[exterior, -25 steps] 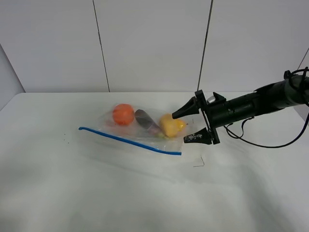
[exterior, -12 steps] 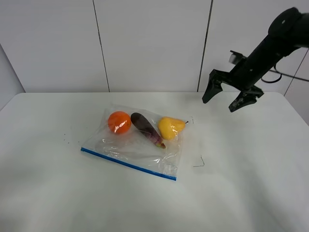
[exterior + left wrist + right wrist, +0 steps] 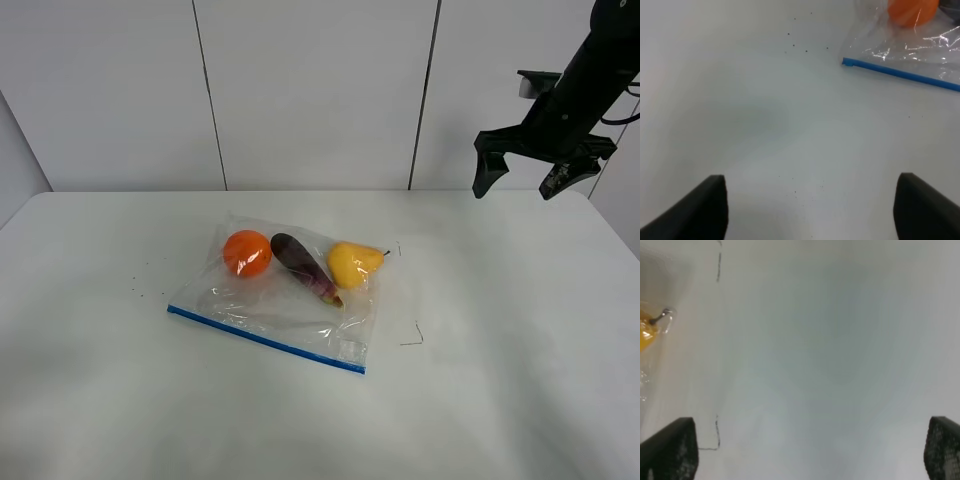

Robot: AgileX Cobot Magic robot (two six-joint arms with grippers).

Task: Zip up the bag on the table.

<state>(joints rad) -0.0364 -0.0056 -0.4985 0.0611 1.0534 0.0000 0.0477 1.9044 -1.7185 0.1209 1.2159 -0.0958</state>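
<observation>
Left to right across the exterior high view: the table (image 3: 120, 400) carries a few dark specks (image 3: 133, 291) at roughly 9 o'clock from the bag.

The bag (image 3: 285, 300) lies flat near the centre of the table, a clear zip bag with its blue zipper strip (image 3: 265, 340) along the near edge, running from 9 o'clock down toward 5 o'clock. Through the plastic show an orange (image 3: 247, 253), a purple eggplant (image 3: 305, 268) and a yellow pear (image 3: 354, 264), lined up along the far side. Whether the strip is fully sealed cannot be told at this size.

A thin dark mark (image 3: 413, 336) sits on the table just off the bag's 3 o'clock corner.

The right gripper (image 3: 528, 171) hangs high at 2 o'clock from the bag, well apart from it, jaws spread wide and holding nothing.

The left gripper (image 3: 807, 207) is not seen in the exterior view. Its wrist view shows two dark fingertips (image 3: 705, 207) set wide apart over bare table, with the strip's end (image 3: 846, 61) and the orange ahead of it.

Judged risks: neither gripper pins the bag, so a one-sided pinch on the strip could drag the floppy plastic across the smooth top. The produce bulges along the bag's far side and could hold the seal open. A descent from the right gripper's height could land on bare table beside the bag.
</observation>
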